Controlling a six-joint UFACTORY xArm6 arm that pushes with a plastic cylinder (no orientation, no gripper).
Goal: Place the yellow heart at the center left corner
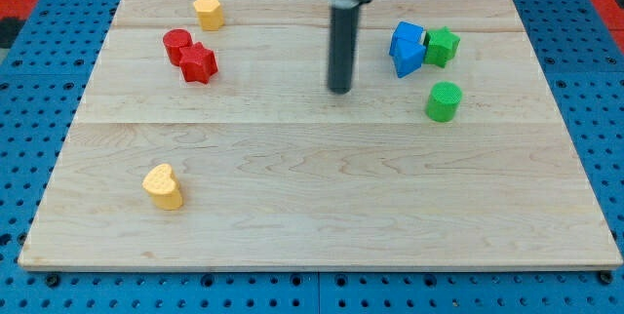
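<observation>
Yellow heart (163, 186) lower-left, well apart from tool (339, 89)

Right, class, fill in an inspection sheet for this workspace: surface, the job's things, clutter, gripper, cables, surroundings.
Surface: pale wooden board, flat, lying on a blue perforated base.
Job's things: yellow heart near the view's lower left, standing alone.
Clutter: yellow block, shape unclear, at upper left; red cylinder touching red star; blue block touching green star; green cylinder below them.
Gripper: none fitted; my tip is mid-board, upper half, touching no block.
Cables: nothing seen.
Surroundings: red patches at the view's top corners.
</observation>
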